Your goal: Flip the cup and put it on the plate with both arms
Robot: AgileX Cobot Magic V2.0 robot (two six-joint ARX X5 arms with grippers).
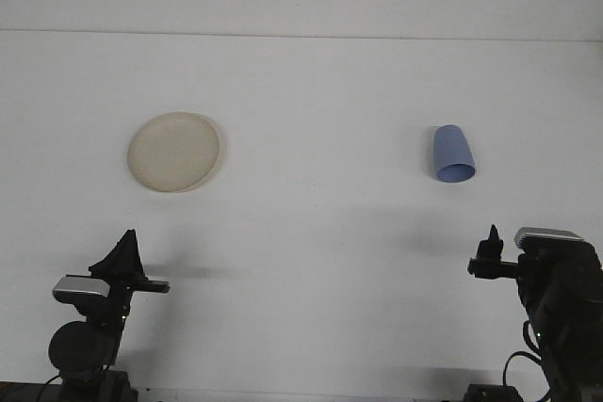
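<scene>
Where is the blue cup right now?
In the front view, the blue cup is on the right side of the white table, far across from the plate and beyond the right end effector.

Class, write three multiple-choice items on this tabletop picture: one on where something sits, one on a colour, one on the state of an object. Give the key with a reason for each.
1. Where is the plate?
A. On the table's left half
B. On the table's right half
C. Held by a gripper

2. What colour is the cup?
A. Red
B. Blue
C. Green

3. How does the cup stand relative to the plate?
A. On the plate
B. Touching its rim
C. Far apart, on bare table

Key: 1 A, the plate lies left of centre, ahead of the left gripper. 2 B, its whole surface is blue. 3 C, wide white table separates them, and the right gripper is short of the cup.
</scene>
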